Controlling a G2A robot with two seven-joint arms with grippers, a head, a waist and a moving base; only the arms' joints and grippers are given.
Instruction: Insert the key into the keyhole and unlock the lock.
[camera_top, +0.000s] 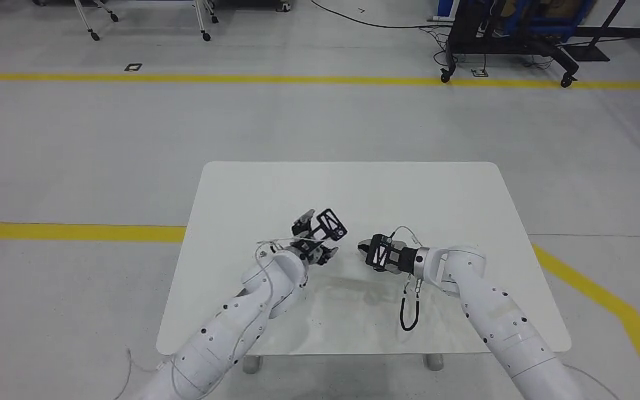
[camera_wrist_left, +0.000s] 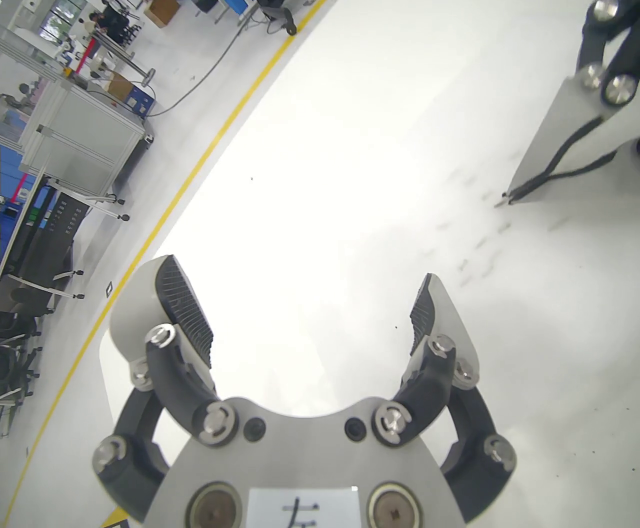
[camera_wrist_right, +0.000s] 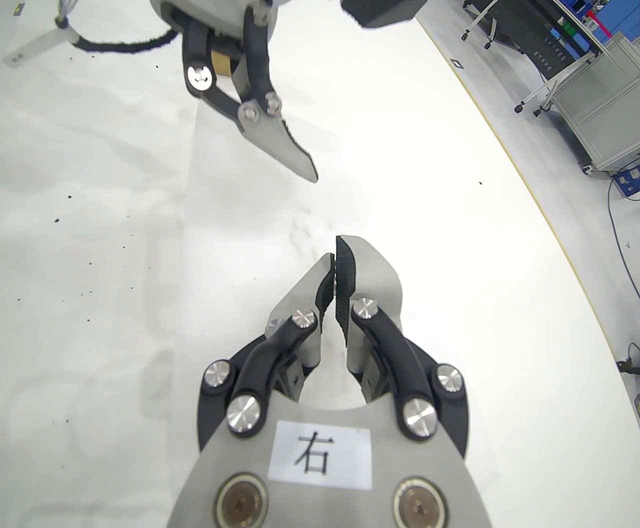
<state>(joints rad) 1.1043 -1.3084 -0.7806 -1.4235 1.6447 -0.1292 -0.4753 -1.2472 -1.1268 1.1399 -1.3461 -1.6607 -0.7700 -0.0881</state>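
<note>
You've got a tiny grey sliver poking past the pinched-together tips of the right gripper; can't tell if it's the key.

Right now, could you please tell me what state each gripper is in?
Left gripper: open, holding nothing.
Right gripper: shut, with nothing seen in it.

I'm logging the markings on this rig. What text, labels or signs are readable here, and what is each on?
"右": white label on the right hand's plate.
"左", bottom cropped: matching label on the left hand's plate.
Too blurred to read: print on a small white tag beside the left arm.
</note>
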